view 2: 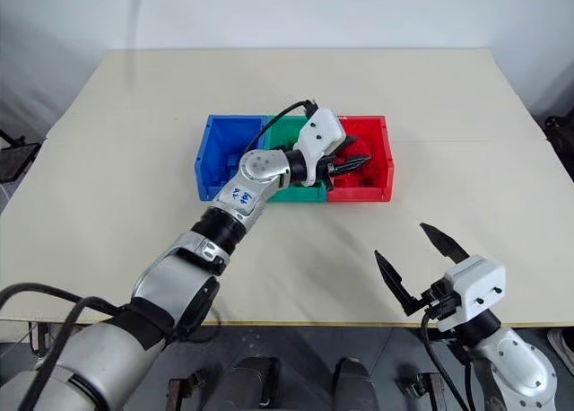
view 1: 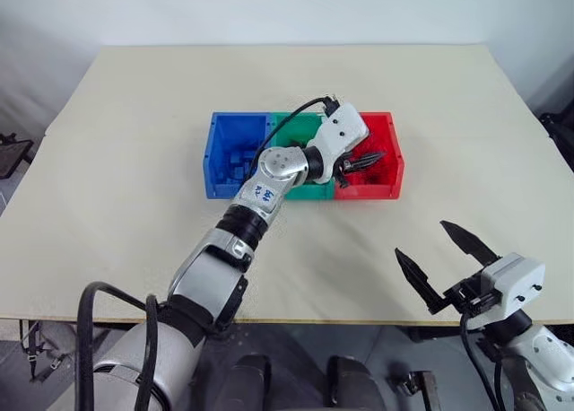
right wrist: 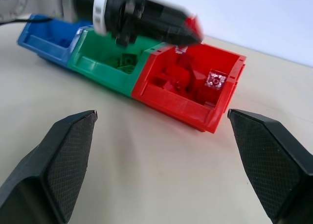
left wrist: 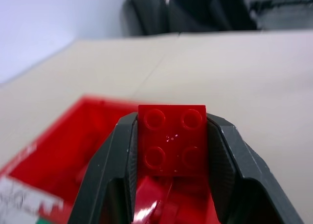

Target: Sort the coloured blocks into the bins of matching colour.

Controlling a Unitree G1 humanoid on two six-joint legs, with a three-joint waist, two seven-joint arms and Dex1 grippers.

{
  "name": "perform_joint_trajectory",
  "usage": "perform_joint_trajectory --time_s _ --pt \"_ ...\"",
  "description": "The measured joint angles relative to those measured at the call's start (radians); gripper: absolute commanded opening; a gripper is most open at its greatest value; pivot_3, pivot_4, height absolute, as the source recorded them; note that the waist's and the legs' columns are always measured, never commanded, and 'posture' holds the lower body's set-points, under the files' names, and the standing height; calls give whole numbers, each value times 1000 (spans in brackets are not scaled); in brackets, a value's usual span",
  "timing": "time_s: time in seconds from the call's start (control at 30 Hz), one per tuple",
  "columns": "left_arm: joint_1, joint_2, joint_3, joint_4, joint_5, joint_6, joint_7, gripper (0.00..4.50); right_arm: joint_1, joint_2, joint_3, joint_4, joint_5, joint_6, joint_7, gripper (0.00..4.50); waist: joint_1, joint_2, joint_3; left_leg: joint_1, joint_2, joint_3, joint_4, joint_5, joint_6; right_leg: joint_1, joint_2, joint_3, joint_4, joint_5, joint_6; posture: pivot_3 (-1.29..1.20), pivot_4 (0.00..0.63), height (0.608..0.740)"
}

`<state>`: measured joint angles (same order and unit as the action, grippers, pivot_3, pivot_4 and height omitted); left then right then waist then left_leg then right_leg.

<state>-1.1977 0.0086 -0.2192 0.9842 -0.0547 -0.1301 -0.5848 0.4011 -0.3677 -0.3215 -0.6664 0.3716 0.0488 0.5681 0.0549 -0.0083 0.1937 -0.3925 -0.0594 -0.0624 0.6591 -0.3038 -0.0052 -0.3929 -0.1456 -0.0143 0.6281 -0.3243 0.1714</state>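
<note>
Beige counter (view 1: 134, 160): left claw (view 1: 366, 162) over red bin (view 1: 395, 173) grips red block (left wrist: 171, 141); next, release. Right claw (view 1: 446, 257) gapes empty nearer.

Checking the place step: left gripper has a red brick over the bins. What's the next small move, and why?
Probably open the left gripper and drop. Its fingers clamp a red square block, and the head views put the tips over the red bin, with red bricks already inside. The right gripper hangs open near the table's front edge, well clear.
</note>
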Motion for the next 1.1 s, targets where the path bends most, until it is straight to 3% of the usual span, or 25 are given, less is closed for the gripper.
perform_joint_trajectory --time_s 0.23,0.4,0.7,0.93,1.1 --pt "-34 -13 65 97 2 -102 -35 4423 45 11 7 -22 -10 -2 -34 4500 10 0 0 -6 -2 -7 3 -1 2 -1 -1 -7 -1 0 0 0 150 740" --pt "71 29 78 -39 -19 -143 -197 4468 11 -26 43 -15 -4 -8 -6 4500 -12 0 0 -7 -2 -7 4 -1 2 0 -1 -7 -2 0 0 0 150 740" --pt "562 401 129 -659 -101 3 -400 4468 -200 -164 85 177 73 -7 187 4500 -60 -1 0 2 1 -10 4 0 0 3 -1 -1 1 0 0 0 150 740" --pt "951 623 339 -976 -237 175 -409 4468 -392 -243 128 380 116 -12 385 4500 -55 -1 0 2 4 -11 4 0 1 3 -3 0 1 0 0 0 150 740" --pt "1077 660 452 -1028 -271 244 -356 4468 -488 -250 152 488 119 -26 465 4500 -36 -1 0 2 3 -11 5 0 1 3 -4 0 0 0 0 0 150 740"
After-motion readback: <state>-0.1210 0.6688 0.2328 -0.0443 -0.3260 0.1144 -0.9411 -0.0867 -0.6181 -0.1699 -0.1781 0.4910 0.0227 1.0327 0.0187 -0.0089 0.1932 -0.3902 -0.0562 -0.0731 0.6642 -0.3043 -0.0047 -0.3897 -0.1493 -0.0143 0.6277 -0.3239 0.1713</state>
